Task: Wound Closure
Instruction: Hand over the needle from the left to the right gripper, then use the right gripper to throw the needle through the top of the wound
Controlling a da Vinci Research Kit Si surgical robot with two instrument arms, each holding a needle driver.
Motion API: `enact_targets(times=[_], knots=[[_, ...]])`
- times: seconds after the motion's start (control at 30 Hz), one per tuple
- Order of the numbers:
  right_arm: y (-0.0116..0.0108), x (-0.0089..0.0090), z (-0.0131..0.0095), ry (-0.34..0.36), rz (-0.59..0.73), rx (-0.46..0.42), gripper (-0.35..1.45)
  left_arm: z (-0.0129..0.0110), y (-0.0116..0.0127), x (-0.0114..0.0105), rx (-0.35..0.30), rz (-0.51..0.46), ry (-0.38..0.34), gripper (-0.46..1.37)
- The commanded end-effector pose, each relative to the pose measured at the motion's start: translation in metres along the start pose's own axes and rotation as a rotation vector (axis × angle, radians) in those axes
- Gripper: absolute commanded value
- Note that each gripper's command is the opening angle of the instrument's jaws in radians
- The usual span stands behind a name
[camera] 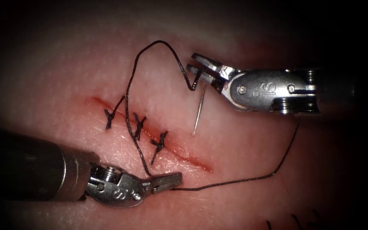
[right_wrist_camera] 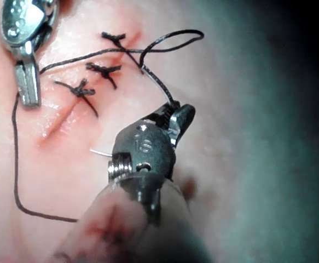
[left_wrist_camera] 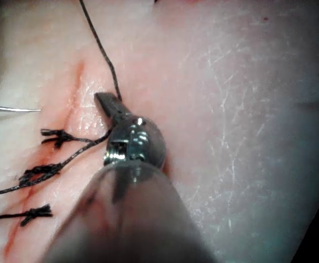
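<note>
L tool (camera: 167, 182) comes in low from the left, tip just below the cut's (camera: 150, 132) lower-right end; jaws clenched on the thread (camera: 128, 98), no needle in it. In the left wrist view the same tool (left_wrist_camera: 109, 104) pinches the thread right beside the cut.

Tissue (camera: 64, 76) pale pink w/ a slanted cut running upper left to lower right, reddish along its line. Three knotted stitches (camera: 138, 125) cross it; the lower-right stretch past the last knot lies unstitched. Cut thread ends (camera: 294, 220) lie on the tissue at the lower right edge.

From the L tool one strand runs up across the cut between stitches, arcs high over the tissue, then drops to the R tool (camera: 200, 68). Another strand trails right along the tissue and rises toward the R tool's shaft.

R tool comes in from the right, above and right of the cut, jaws clenched on the needle (camera: 199, 108) near its thread end. Needle hangs down from the jaws, tip toward the tissue right of the cut, free and not in the tissue.
</note>
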Motion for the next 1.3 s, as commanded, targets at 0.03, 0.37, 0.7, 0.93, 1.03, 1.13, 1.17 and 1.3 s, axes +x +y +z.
enact_targets(times=[0.03,0.37,0.7,0.93,1.03,1.13,1.17,1.3], knots=[[-0.0001,0.0000,0.0000,0.000,-0.001,-0.007,-0.35,0.0000,-0.0001,0.0000,-0.011,-0.001,0.000,-0.35],[-0.0009,0.0002,0.0001,0.024,-0.005,-0.039,-0.35,-0.0007,0.0004,0.0003,-0.012,-0.001,0.000,-0.35],[-0.0039,0.0004,-0.0018,0.011,-0.016,-0.069,-0.35,-0.0027,0.0004,0.0014,-0.023,-0.008,-0.004,-0.35],[-0.0074,-0.0001,-0.0028,0.013,0.020,-0.078,-0.35,-0.0028,0.0001,0.0018,-0.023,-0.012,-0.003,-0.35],[-0.0070,-0.0001,-0.0031,0.010,0.104,-0.092,-0.35,-0.0028,0.0002,0.0017,-0.022,-0.012,-0.004,-0.35],[-0.0058,0.0000,-0.0029,0.008,0.187,-0.097,-0.35,-0.0027,0.0005,0.0016,-0.019,-0.010,-0.005,-0.35],[-0.0053,0.0000,-0.0028,0.008,0.212,-0.098,-0.35,-0.0027,0.0007,0.0016,-0.020,-0.009,-0.002,-0.35],[-0.0044,-0.0003,-0.0021,-0.016,0.371,-0.068,-0.35,-0.0030,0.0015,0.0013,-0.018,-0.003,0.003,-0.35]])
